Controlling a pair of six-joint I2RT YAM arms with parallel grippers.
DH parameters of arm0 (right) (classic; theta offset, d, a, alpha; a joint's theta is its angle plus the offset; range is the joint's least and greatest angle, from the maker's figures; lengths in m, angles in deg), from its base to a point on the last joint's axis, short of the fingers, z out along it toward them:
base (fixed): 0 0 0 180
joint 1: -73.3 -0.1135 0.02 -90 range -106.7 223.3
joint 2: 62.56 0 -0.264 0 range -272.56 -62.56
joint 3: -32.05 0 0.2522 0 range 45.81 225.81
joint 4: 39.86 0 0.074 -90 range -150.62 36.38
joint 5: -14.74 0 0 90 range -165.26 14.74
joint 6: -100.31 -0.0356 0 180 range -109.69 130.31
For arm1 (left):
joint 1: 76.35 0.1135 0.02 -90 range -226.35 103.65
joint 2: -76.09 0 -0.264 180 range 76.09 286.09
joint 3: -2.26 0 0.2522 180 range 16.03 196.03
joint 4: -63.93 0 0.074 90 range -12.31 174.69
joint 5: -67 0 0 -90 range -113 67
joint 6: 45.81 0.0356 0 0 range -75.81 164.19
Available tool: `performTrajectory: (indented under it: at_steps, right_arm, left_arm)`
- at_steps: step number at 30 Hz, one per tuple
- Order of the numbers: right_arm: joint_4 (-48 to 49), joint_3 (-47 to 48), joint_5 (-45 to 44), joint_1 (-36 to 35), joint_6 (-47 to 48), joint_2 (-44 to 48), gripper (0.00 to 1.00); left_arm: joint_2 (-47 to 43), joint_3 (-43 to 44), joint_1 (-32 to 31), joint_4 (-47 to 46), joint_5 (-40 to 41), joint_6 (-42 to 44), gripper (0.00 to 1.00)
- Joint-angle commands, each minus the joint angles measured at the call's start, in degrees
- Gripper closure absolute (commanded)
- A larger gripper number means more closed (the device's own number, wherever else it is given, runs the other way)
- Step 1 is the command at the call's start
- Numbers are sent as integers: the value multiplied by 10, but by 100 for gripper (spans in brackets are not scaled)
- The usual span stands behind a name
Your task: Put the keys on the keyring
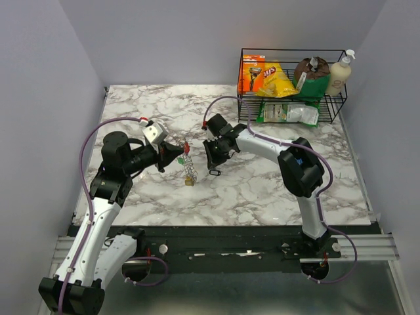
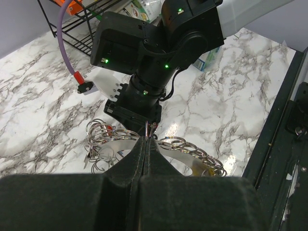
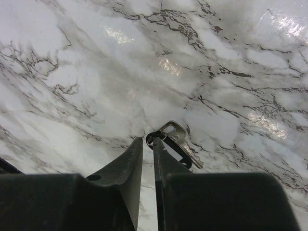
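Observation:
The keyring is a chain of silvery wire rings, and it hangs from my left gripper, which is shut on its middle. A yellow-gold piece sits at its right end, and a bit of red shows among the rings at its left end. From above, the keyring dangles below the left gripper, well above the marble. My right gripper points down at the table with a narrow gap between its fingers. A silver key on a small dark oval clip lies against its right fingertip.
A black wire basket with snack bags, a brown pouch and a soap bottle stands at the back right of the marble table. The right arm's wrist hangs close in front of the left gripper. A purple cable loops nearby.

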Motion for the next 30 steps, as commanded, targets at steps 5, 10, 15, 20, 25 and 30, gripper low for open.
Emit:
performTrajectory:
  at_steps: [5,10,15,20,25,30]
  right_arm:
    - [-19,12,-13,-8,8,-11,70]
    - [-18,11,-10,-9,9,-12,67]
    - [-21,8,-9,-13,10,-12,67]
    - [-25,1,-17,-17,9,-13,68]
    - [-29,-1,-24,-20,9,-14,71]
    - [-37,-2,-34,-23,12,-11,71]
  left_arm:
    - [-14,-2,5,-28,-18,3,100]
    - [-16,-3,5,-28,-20,4,100]
    - [-15,-2,5,-29,-22,5,100]
    - [-15,-2,5,-28,-23,5,100]
    - [-16,-2,5,-28,-23,5,100]
    - [-16,-2,5,-28,-24,5,100]
